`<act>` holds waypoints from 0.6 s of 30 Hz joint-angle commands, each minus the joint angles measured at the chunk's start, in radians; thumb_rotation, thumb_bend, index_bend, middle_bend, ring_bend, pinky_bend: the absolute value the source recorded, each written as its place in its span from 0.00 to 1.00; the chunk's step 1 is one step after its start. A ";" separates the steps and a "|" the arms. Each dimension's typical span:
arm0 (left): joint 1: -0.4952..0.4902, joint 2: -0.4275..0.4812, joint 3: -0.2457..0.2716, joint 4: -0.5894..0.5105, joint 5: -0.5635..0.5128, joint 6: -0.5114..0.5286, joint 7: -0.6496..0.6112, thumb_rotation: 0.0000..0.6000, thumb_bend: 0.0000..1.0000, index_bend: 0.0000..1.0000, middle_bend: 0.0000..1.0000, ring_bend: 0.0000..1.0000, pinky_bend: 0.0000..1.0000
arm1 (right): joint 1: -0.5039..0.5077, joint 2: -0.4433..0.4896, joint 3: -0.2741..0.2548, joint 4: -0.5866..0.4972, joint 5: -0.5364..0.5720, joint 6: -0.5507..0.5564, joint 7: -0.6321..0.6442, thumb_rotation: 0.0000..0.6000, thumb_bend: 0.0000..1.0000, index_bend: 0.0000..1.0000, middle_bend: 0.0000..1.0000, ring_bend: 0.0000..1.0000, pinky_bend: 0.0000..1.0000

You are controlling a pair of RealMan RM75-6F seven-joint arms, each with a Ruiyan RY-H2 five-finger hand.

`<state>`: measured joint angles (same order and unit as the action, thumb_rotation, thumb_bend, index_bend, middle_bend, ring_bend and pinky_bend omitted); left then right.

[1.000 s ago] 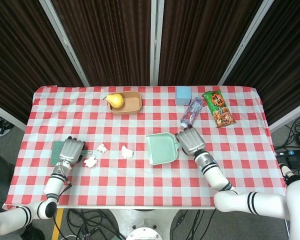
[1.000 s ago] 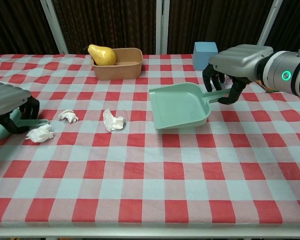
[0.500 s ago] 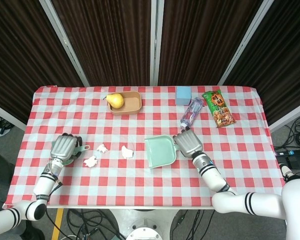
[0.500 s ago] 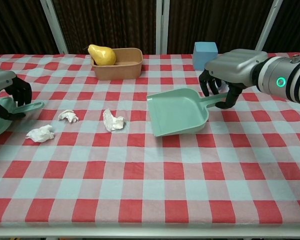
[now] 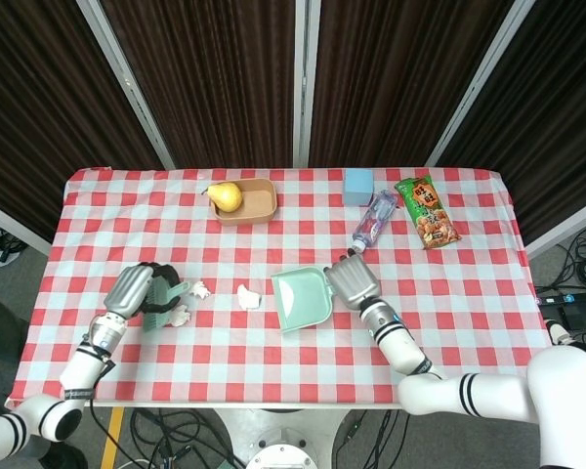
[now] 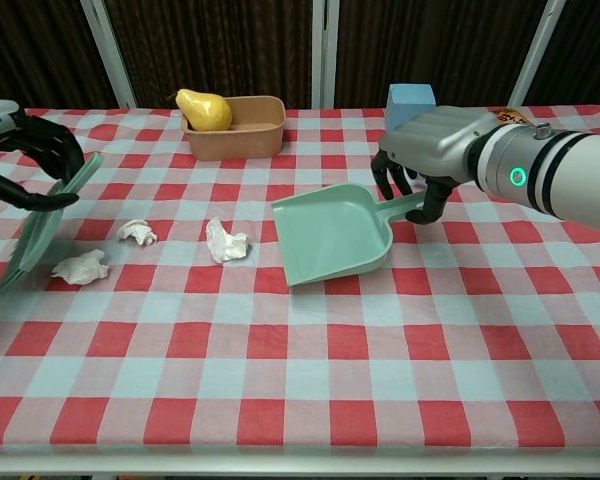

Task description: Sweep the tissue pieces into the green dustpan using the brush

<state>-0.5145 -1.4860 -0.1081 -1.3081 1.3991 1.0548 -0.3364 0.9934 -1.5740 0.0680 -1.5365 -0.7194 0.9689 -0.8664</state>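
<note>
The left hand [image 6: 25, 155] is wrapped around the handle of the brush [image 6: 40, 232], which slants down toward the near left, its bristle end low beside the leftmost tissue piece [image 6: 81, 266]; whether the bristles touch the cloth I cannot tell. A second tissue piece [image 6: 137, 232] lies just right of it and a little farther back, and a third tissue piece [image 6: 227, 242] sits to the right again, between the brush and the green dustpan [image 6: 330, 236]. The right hand [image 6: 427, 152] is clenched on the dustpan's handle, with the pan's open mouth turned left toward the tissues and angled toward the near side.

Between the third tissue and the dustpan's lip runs a bare strip of checked cloth. The whole near half of the bench [image 6: 300, 400] is open up to its front edge. Along the far side stand a brown tray [image 5: 258, 203] with a pear [image 5: 225, 195] at its left end, a blue box [image 5: 357, 185], a bottle [image 5: 373, 219] lying down just beyond the right hand, and a snack packet [image 5: 426, 210] near the far right corner.
</note>
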 commanded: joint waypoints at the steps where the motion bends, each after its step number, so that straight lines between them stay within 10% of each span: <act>1: -0.013 -0.022 -0.007 0.012 -0.002 -0.009 -0.001 1.00 0.33 0.51 0.53 0.41 0.34 | 0.007 -0.005 0.001 -0.004 0.010 0.003 -0.014 1.00 0.38 0.59 0.57 0.35 0.23; 18: -0.080 -0.118 -0.056 0.049 -0.047 -0.069 -0.012 1.00 0.34 0.52 0.53 0.41 0.34 | 0.068 -0.076 0.012 0.043 0.111 0.012 -0.118 1.00 0.38 0.60 0.57 0.35 0.24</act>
<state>-0.5900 -1.5982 -0.1589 -1.2612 1.3562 0.9884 -0.3442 1.0588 -1.6471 0.0773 -1.4963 -0.6109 0.9815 -0.9817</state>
